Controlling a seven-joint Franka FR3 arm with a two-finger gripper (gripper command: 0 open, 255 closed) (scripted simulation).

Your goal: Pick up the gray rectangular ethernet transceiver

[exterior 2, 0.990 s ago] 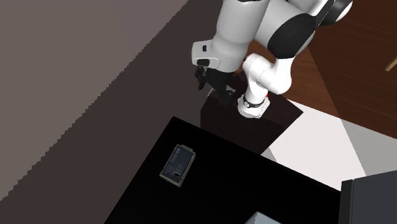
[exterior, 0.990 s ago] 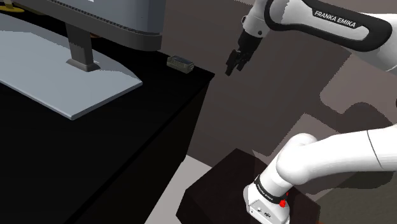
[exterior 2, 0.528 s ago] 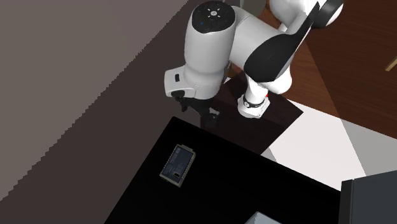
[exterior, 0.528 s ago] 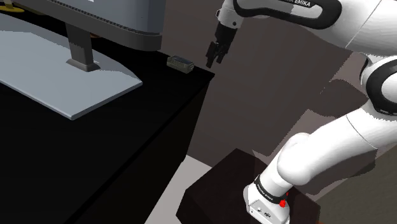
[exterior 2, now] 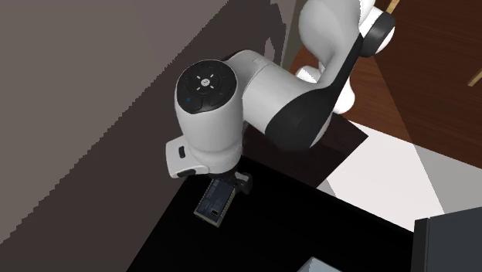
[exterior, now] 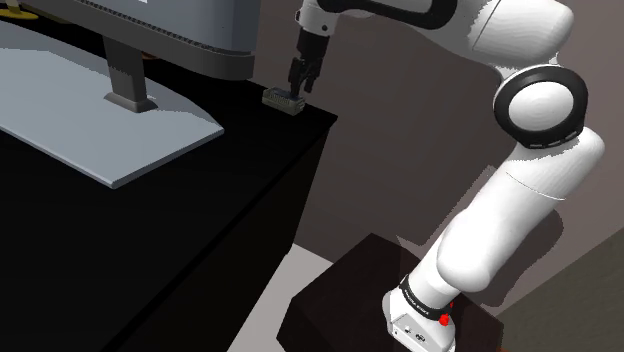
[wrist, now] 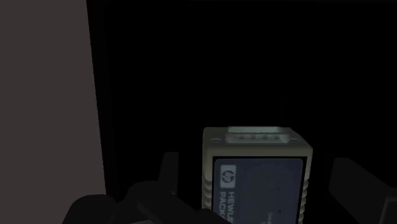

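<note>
The grey rectangular transceiver (exterior: 281, 99) lies flat near the far corner of the black table (exterior: 180, 230). It has a dark label on top (wrist: 257, 184) and a connector at one end. My black gripper (exterior: 299, 83) hangs just above it, pointing down. In the wrist view the gripper (wrist: 254, 164) is open. Its fingers (wrist: 169, 173) stand on either side of the transceiver's body without touching it. In the second exterior view the white wrist covers the far end of the transceiver (exterior 2: 212, 205), and one finger (exterior 2: 244, 182) shows beside it.
A large monitor (exterior: 190, 35) on a grey stand with a wide flat base (exterior: 110, 140) occupies the table toward the shoulder view's left. The table edge (exterior: 318, 150) drops off just beyond the transceiver. The dark robot stand (exterior: 350, 300) sits below.
The arm has swung toward the shoulder view's left, carrying the gripper from beyond the table's edge to just above the transceiver. The transceiver has not moved.
</note>
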